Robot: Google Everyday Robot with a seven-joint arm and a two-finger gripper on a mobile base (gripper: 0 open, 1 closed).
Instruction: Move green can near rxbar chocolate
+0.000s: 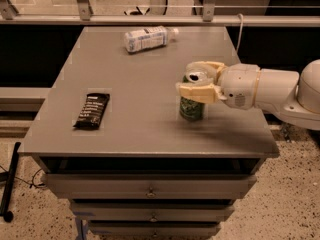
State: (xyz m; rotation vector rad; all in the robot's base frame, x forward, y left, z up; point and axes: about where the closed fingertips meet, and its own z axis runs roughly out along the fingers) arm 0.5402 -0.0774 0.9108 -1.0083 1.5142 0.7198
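The green can (192,108) stands upright right of the table's middle, its silver top between my fingers. My gripper (187,79) reaches in from the right and is shut on the can's upper part, one cream finger (198,91) in front and one behind. I cannot tell whether the can's base touches the tabletop. The rxbar chocolate (92,110), a flat black wrapper with white text, lies near the table's front left, well to the left of the can.
A clear plastic bottle (148,37) with a white label lies on its side at the back of the grey table (135,79). Drawers sit under the tabletop. A railing runs behind the table. My white arm (270,89) extends past the right edge.
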